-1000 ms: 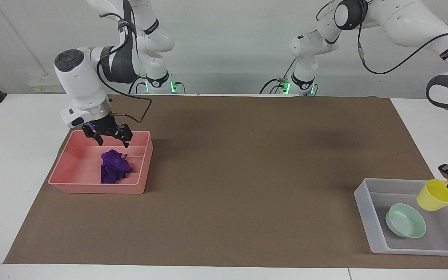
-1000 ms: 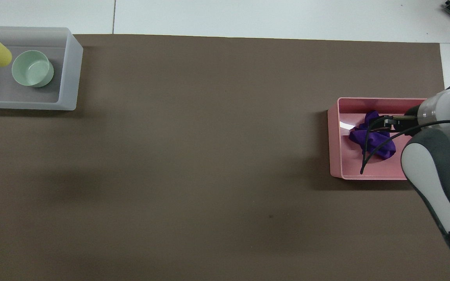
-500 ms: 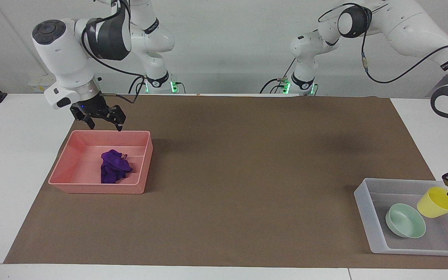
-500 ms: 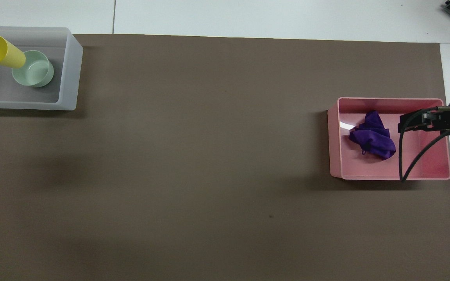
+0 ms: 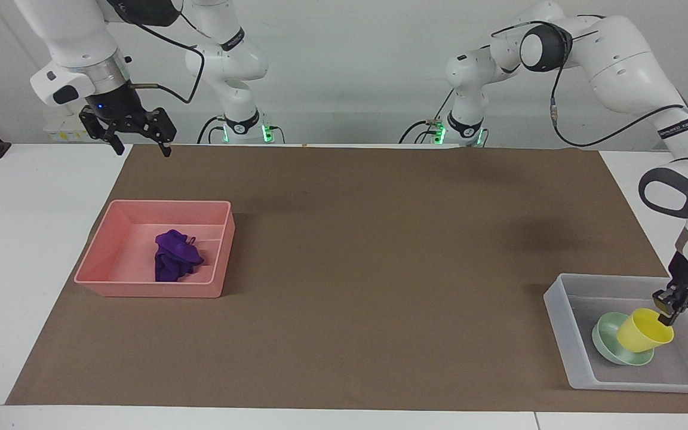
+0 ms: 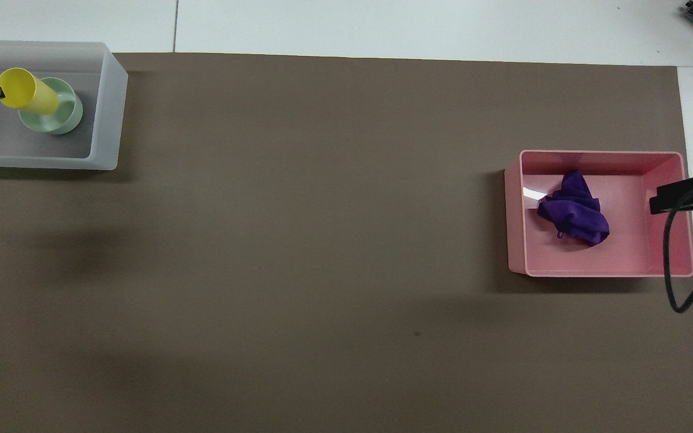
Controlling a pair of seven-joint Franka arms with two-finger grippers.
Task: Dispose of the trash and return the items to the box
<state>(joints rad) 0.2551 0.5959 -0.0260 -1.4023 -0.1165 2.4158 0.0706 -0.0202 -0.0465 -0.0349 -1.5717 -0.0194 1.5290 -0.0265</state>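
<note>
right claw (image 5: 139, 145) rose, spread | left claw (image 5: 665, 310) pinching cup (image 5: 642, 332), fingertips hidden

**Plastic, cloth and a matt mat**

The box (image 5: 559, 310) at the lower right of the facing view is translucent, frosted-looking plastic. In it, the cup (image 5: 642, 331) and the bowl (image 5: 610, 352) look like smooth plastic with a soft sheen. The pink tray (image 5: 141, 286) at centre left is smooth plastic; a glossy glint shows on its floor. The cloth (image 5: 174, 257) is soft and wrinkled. The brown mat (image 5: 380, 251) is matt, possibly paper. The table (image 5: 27, 239) is smooth white.
</note>
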